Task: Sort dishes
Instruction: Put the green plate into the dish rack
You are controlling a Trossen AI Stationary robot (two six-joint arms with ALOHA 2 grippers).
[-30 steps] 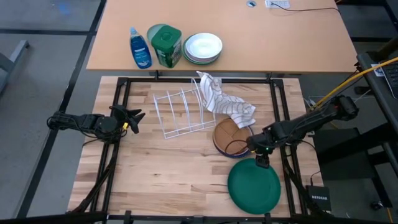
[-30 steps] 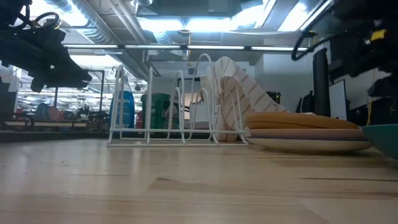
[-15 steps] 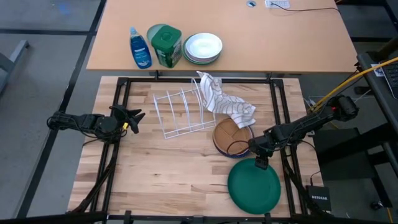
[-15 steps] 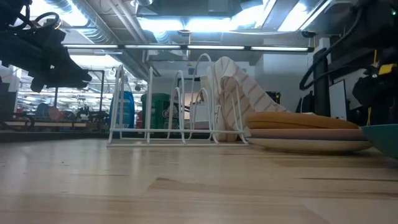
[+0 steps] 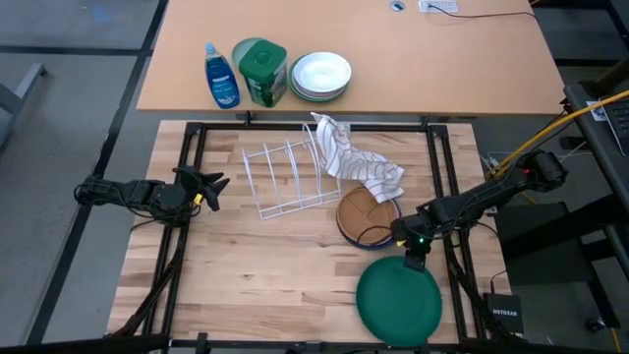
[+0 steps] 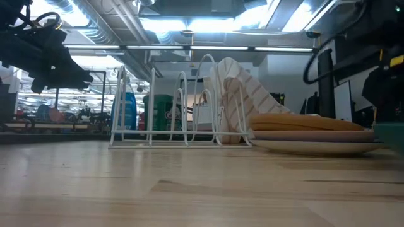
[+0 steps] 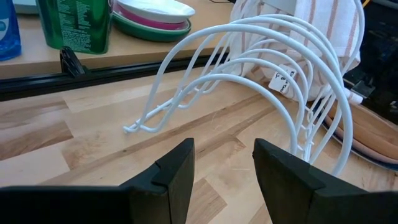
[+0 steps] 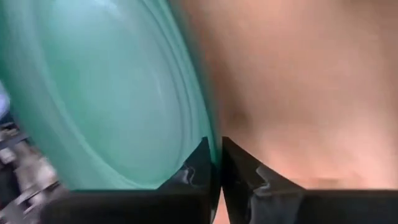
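The large dark green plate (image 5: 398,300) lies at the table's near right. My right gripper (image 5: 413,258) is shut on its far rim; the right wrist view shows the plate (image 8: 93,93) beside the wood. A brown plate (image 5: 366,209) tops a stack that includes the blue dark-rimmed dish (image 5: 356,236), just beyond the green plate. My left gripper (image 5: 218,187) hovers open at the table's left, its fingers (image 7: 168,180) pointing toward the white wire rack (image 5: 290,177). My right gripper pinches the green plate's far rim (image 8: 206,127) between its two fingers, one on the plate's inner face and one on its outer side. The fingers slant down from the far right. Whether the plate is clear of the table cannot be told.
A striped cloth (image 5: 359,162) drapes from the rack's right end onto the plate stack. On the far desk stand a blue bottle (image 5: 220,77), a green container (image 5: 260,71) and white bowls (image 5: 320,76). Bare wood lies in the table's near left.
My right gripper has shut on the green plate's far rim. The plate has shifted a little toward the table's near left edge. My left gripper has stayed where it was.
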